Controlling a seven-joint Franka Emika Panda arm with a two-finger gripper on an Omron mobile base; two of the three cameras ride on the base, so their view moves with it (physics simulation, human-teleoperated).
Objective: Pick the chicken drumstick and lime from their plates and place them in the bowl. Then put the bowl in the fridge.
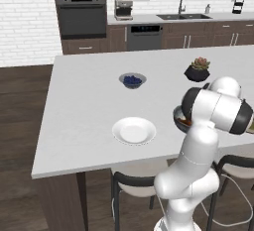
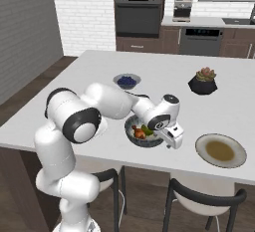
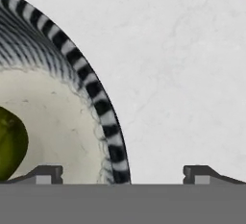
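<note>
**Bowl loaded on counter; gripper at its rim**

The wide round dark grey bowl [image 2: 144, 132] stood on the pale grey stone counter [image 2: 99, 71], near its front edge. Its rim carried black-and-white striping [image 3: 91, 86]; its inside was pale and speckled. The small round green lime [image 3: 10, 143] and the reddish-brown roasted chicken drumstick [image 2: 138, 133] lay inside it. The two-finger gripper [image 3: 122, 172] hovered over the bowl's rim, fingers spread wide, one tip over the inside, one over the counter, holding nothing. The tan-brown plate [image 2: 220, 150] and plain white plate [image 1: 134, 130] lay empty. No legible writing appeared.
</note>
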